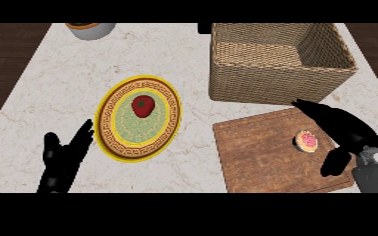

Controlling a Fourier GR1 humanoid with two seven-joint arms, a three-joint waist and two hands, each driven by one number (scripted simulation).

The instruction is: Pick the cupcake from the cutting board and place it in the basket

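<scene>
- While the cupcake (307, 141) sits on the cutting board (258, 155), the right hand (347, 130) arches over it, fingers (310, 107) spread and released, thumb beside it, not touching.
- Wicker basket (277, 72) stands behind the board.
- Left hand (63, 160) rests open on the table (66, 80).

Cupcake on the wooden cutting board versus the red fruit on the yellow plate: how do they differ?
The small pink-topped cupcake sits on the brown wooden cutting board, between the right hand's thumb and fingers; the larger dark red fruit lies on the yellow patterned plate, no hand near. Both are untouched.
</scene>
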